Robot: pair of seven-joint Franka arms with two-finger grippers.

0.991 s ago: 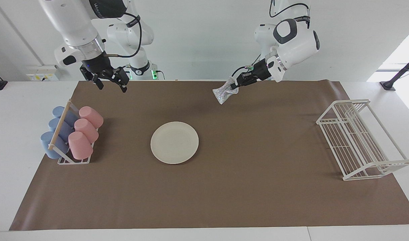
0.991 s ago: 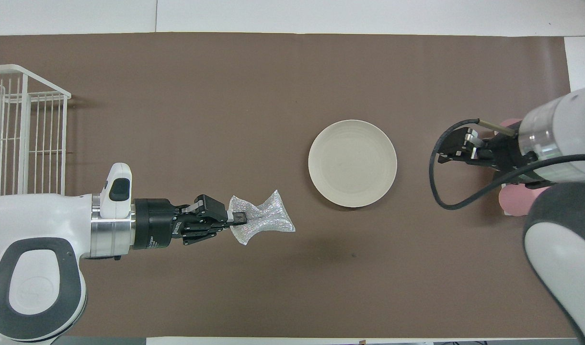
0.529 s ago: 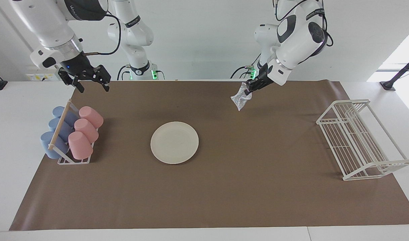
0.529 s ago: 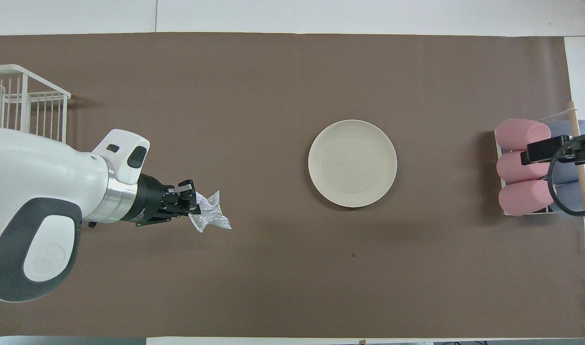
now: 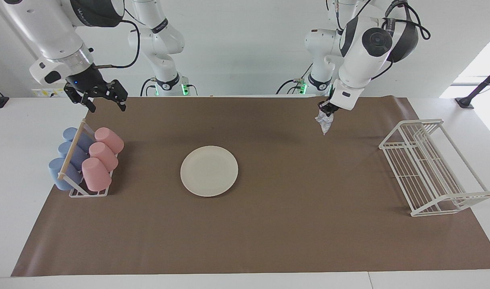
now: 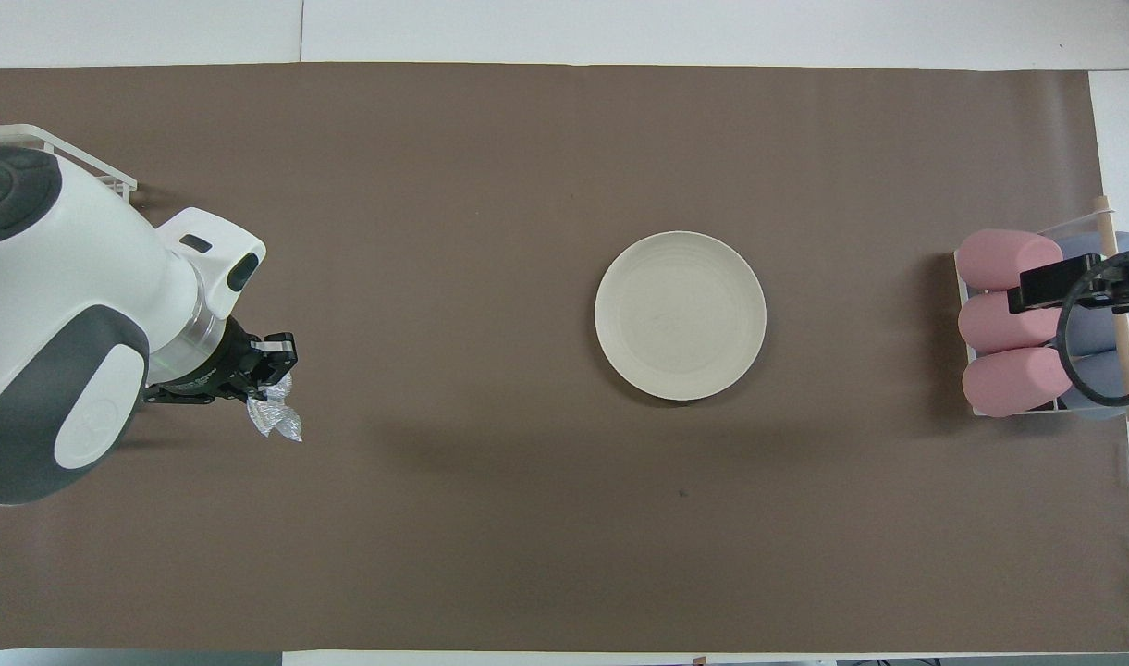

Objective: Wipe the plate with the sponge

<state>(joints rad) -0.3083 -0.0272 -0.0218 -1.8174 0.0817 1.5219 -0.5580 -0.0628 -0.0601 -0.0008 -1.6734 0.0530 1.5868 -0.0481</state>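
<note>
Sponge hangs pinched in the closed left gripper, upper right of the frame; plate lies centre. Better to lower it flat on the plate. Right gripper, open, waits upper left.

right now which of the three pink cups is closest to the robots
The pink cup at the rack's end nearest the robots, just below the open right gripper in the facing view. The other two pink cups lie farther from the robots.
</note>
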